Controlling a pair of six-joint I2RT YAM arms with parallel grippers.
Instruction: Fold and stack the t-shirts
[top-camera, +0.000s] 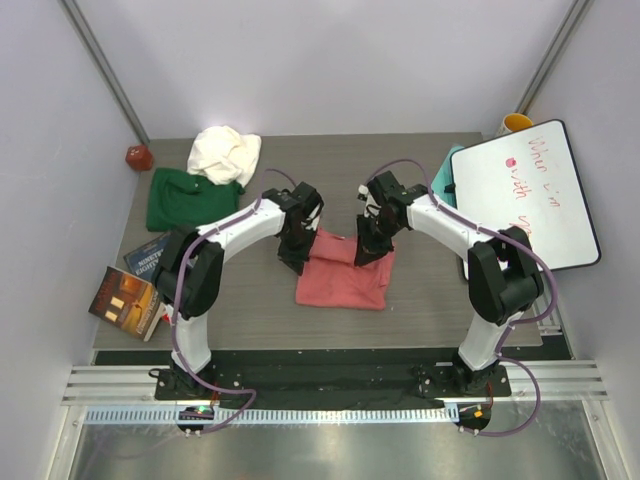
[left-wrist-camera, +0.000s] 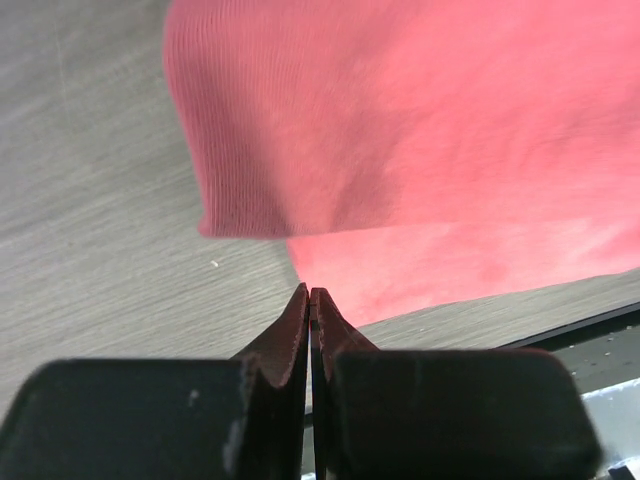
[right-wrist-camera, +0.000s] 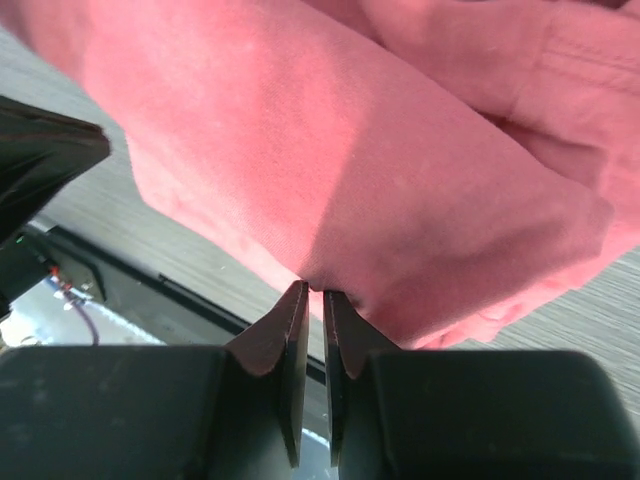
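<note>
Left end effector shut empty, right end effector clamped on salmon-pink t-shirt edge; cloth judged limp, light, sag-prone; hold at corners.

Books, whiteboard, small red object

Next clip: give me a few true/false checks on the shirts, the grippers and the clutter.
1. Both grippers hold the pink shirt. False: only the right gripper has its jaws shut on its cloth; the left gripper is shut empty.
2. The white shirt is neatly folded. False: it lies crumpled, overlapping the far edge of the green shirt.
3. The books lie on the table's right. False: they are on the left; the whiteboard is on the right.
4. The green shirt lies left of the pink shirt. True.
</note>
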